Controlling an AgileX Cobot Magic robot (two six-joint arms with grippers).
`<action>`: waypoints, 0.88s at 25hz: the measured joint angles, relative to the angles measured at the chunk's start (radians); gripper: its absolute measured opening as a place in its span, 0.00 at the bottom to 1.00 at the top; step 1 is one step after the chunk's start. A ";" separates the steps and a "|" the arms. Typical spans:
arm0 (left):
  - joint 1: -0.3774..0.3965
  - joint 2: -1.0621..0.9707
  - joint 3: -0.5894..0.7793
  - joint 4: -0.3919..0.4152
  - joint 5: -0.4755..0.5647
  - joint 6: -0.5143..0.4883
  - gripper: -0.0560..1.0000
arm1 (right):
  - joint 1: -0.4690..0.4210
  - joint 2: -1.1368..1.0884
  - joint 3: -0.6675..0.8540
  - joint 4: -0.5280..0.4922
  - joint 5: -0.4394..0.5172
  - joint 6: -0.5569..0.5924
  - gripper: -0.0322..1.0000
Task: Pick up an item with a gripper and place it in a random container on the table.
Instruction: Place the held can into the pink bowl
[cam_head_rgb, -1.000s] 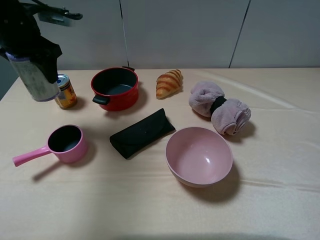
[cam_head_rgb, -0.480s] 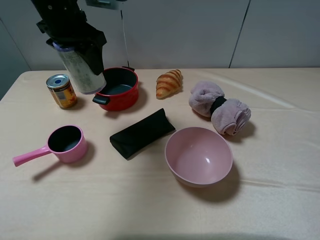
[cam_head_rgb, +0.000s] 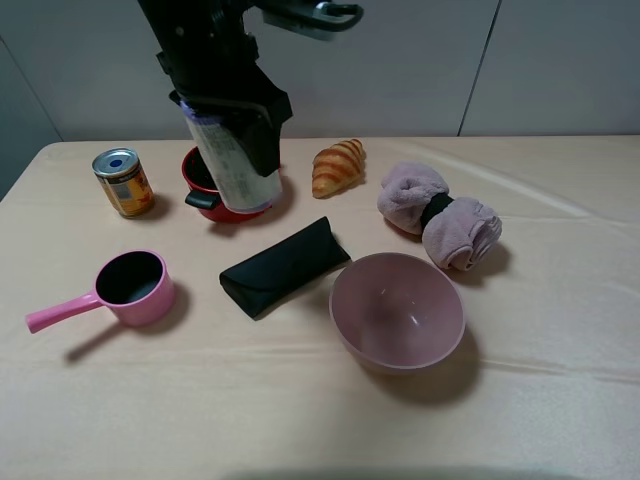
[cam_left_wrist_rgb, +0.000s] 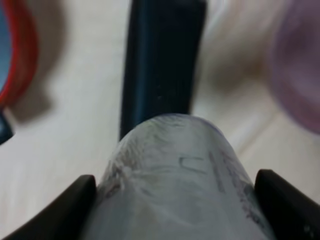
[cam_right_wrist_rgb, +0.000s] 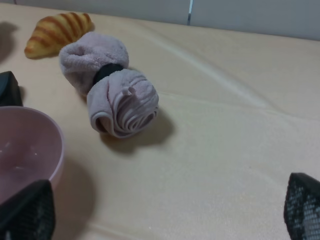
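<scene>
1. High over the desk (cam_head_rgb: 560, 330), at about 11 o'clock from its middle: the left pincer (cam_head_rgb: 222, 108), clenched on the white speckled cylinder (cam_head_rgb: 238, 165).
2. Gripped at the purple top end and tilted a little, with the bottom end hanging in the air.
3. From the high camera, right in front of the red pot (cam_head_rgb: 199, 186) and hiding a good part of it.
4. From the left wrist camera: big and blurry, squeezed between two black fingers (cam_left_wrist_rgb: 67, 212), with the black case (cam_head_rgb: 285, 266) down below on the desk.
5. At 5 o'clock from the desk's middle: the pink bowl (cam_head_rgb: 397, 312), open side up, well apart from the cylinder.
6. At 10 o'clock from the bowl and just beside it: the black case, lying flat.
7. At 1 o'clock from the bowl, near it: a rolled-up towel (cam_head_rgb: 440, 215) with a dark band round its middle.
8. At 12 o'clock from the case: a croissant (cam_head_rgb: 338, 166).
9. At 9 o'clock from the red pot: a tin can (cam_head_rgb: 123, 182), standing up.
10. At 6 o'clock from the can: a small pink saucepan (cam_head_rgb: 135, 287), with its long handle pointing to 8 o'clock.
11. Right pincer (cam_right_wrist_rgb: 165, 215): released, jaws wide apart with only bare desk between them, high up near the bowl and the towel.
</scene>
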 joint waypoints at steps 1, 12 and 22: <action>-0.017 0.000 0.000 0.000 -0.010 0.000 0.67 | 0.000 0.000 0.000 0.000 0.000 0.000 0.70; -0.203 0.001 0.000 0.000 -0.094 0.019 0.67 | 0.000 0.000 0.000 0.000 0.000 0.000 0.70; -0.313 0.137 -0.118 -0.001 -0.080 0.051 0.67 | 0.000 0.000 0.000 0.000 0.000 0.000 0.70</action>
